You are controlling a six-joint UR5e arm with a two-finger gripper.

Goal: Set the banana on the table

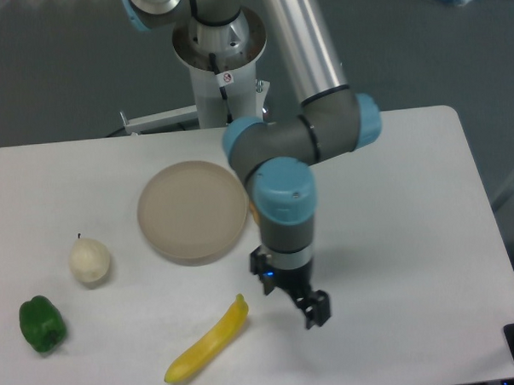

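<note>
The yellow banana (207, 340) lies flat on the white table (412, 237), near the front edge, below the round beige plate (192, 211). My gripper (290, 298) hangs just right of the banana's upper tip, a little apart from it. Its two dark fingers stand apart with nothing between them, so it is open and empty.
A pale cream round fruit (89, 260) and a green pepper (42, 325) lie at the left side of the table. The arm's base column (222, 66) stands at the back edge. The table's right edge runs down near the right of the frame.
</note>
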